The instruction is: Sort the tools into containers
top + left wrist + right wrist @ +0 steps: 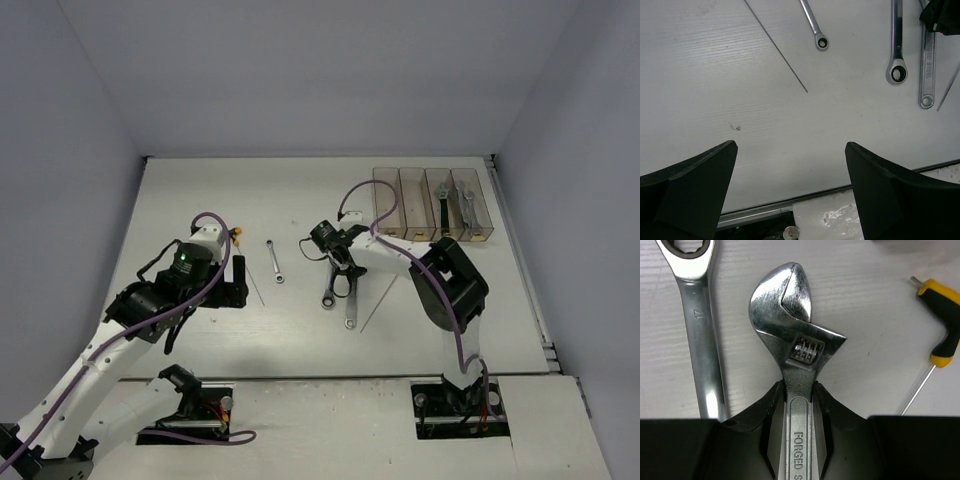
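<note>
Handle of adjustable spanner (790, 325) sticks out of clamping right hand (799, 390).

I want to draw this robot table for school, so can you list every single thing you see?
table: one, white, under everything.
containers: four, clear brownish, in a row at the far right corner.
tools in containers: two, a black-handled tool and a silver tool, in the two rightmost.
adjustable wrench: one, silver, mid-table, in the right gripper.
ring wrenches: two, silver, long ring wrench beside the adjustable wrench, small ring wrench further left.
T-handle drivers: two, yellow-black with thin rods, right driver beside the adjustable wrench, left driver by the left arm.
left gripper: one, black, open over the table.
right gripper: one, black, shut on the adjustable wrench.
</note>
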{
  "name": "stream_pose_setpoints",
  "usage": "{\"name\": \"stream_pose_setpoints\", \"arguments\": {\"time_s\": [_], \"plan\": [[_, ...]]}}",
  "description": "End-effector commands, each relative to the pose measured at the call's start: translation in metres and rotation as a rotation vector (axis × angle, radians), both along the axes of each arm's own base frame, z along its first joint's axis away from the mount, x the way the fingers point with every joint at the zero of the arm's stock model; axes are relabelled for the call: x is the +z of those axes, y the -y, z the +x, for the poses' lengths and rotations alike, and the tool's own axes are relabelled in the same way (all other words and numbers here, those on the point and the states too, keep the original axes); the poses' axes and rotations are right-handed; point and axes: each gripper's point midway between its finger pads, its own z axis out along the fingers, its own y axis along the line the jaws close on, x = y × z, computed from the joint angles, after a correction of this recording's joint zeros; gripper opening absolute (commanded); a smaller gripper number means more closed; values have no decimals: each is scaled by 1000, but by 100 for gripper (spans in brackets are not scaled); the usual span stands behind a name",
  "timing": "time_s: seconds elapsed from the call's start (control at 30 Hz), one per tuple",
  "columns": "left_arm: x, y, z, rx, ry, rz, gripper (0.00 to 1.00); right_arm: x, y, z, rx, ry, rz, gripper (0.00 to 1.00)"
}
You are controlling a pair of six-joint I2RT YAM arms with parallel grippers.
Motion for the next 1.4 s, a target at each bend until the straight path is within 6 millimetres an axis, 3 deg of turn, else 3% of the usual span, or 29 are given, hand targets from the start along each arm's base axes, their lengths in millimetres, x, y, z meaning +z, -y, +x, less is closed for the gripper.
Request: {"name": "stream_pose_setpoints", "arguments": {"time_s": [0.0,0.33,0.53,0.67,0.8,1.0,1.27,1.33,1.37], "plan": [[4,-4,9,25,23,25,87,24,25,1,209,27,-168,0],[-1,-8,12,48,14,46,87,93,27,34,333,210,31,0],[-3,-8,14,53,5,57,87,142,32,55,376,308,58,0],[-4,-9,16,62,4,67,87,170,63,81,338,360,54,0],[-2,-9,19,69,4,77,87,185,115,114,270,383,60,0],[-1,-11,24,94,5,87,87,215,150,136,242,440,87,0],[-3,-11,30,107,-14,106,87,225,221,167,160,448,49,0],[-3,-10,32,106,-17,110,87,226,228,179,156,447,39,0],[-3,-9,32,106,-17,109,87,213,224,184,173,413,69,0]]}}
